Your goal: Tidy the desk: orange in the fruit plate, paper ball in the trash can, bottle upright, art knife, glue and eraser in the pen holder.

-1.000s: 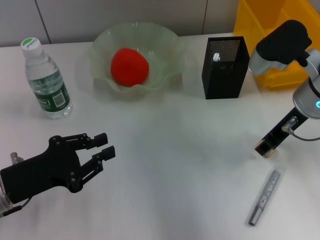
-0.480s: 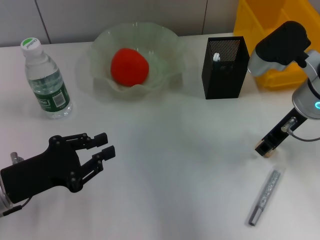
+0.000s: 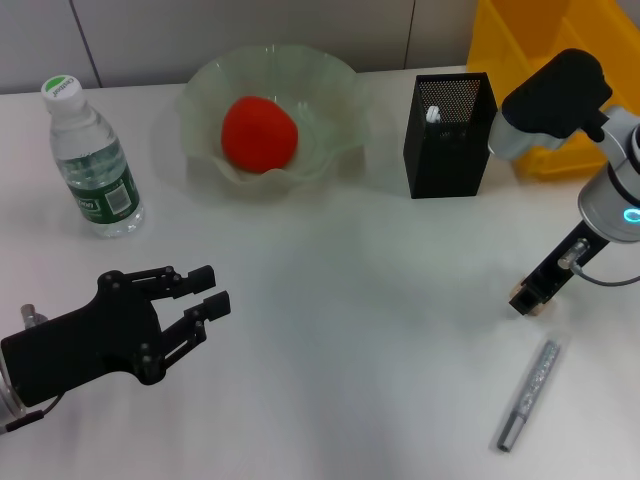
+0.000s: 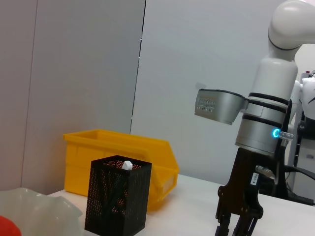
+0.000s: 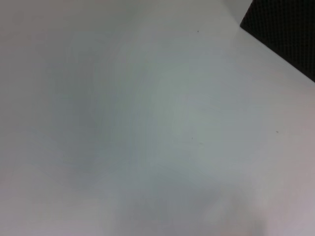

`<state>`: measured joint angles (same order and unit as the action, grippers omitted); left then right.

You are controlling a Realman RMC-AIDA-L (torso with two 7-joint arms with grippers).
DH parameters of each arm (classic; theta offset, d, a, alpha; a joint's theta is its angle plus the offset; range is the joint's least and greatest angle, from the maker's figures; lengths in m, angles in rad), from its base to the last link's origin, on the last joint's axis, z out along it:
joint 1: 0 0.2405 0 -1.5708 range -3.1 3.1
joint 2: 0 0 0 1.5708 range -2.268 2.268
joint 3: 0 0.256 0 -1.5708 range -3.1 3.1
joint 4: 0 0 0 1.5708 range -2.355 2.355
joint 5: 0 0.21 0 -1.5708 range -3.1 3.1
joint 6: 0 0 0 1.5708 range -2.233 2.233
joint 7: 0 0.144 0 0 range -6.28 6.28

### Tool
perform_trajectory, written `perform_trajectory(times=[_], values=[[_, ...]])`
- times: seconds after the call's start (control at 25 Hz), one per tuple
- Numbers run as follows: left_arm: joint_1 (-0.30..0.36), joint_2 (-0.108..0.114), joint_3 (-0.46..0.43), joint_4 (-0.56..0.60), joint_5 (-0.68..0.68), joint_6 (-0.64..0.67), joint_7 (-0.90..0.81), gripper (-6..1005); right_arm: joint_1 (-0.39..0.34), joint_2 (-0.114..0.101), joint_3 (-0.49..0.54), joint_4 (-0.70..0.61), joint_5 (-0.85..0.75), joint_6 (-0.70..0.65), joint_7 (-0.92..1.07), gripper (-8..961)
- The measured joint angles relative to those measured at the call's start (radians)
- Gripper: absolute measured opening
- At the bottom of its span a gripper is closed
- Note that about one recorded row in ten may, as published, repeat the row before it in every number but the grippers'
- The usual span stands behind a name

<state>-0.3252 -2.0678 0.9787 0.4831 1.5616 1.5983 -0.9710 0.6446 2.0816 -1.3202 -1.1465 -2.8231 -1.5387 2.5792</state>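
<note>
Head view: left gripper (image 3: 212,291) hovers low over the near left of the desk (image 3: 350,330), fingers pointing toward the centre, jaws slightly apart and empty; right gripper (image 3: 527,298) hangs from a bent arm at the right, tip pointing down at the desk just beyond the art knife (image 3: 529,394), and whether its jaws are apart or together cannot be told; art knife lies flat at the near right, untouched; orange (image 3: 259,133) sits in the fruit plate (image 3: 330,90); bottle (image 3: 90,160) stands upright at far left, its green label unreadable; pen holder (image 3: 450,122) stands right of the plate with a white item showing at its rim; yellow bin (image 3: 520,40) stands behind it
</note>
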Motion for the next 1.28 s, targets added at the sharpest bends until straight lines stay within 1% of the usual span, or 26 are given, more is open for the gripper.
perform_trajectory(times=[0.4,0.64,0.96,1.08,1.28], values=[[0.002,0.0,0.0,0.0,0.0,0.0,0.0,305,0.0,0.0,-0.018,0.003,-0.002,0.014,0.004,433],[0.002,0.0,0.0,0.0,0.0,-0.001,0.0,305,-0.003,0.0,-0.018,0.002,-0.002,0.019,0.006,255],[0.0,0.0,0.0,0.0,0.0,-0.002,0.0,305,-0.008,0.001,-0.017,-0.009,-0.003,0.017,0.013,240],[0.001,0.0,0.0,0.0,0.0,-0.003,0.0,305,-0.014,0.002,-0.017,-0.042,-0.003,0.018,0.042,240],[0.003,0.0,0.0,0.0,0.0,-0.003,0.0,305,-0.037,0.004,-0.017,-0.166,0.001,0.015,0.098,240]])
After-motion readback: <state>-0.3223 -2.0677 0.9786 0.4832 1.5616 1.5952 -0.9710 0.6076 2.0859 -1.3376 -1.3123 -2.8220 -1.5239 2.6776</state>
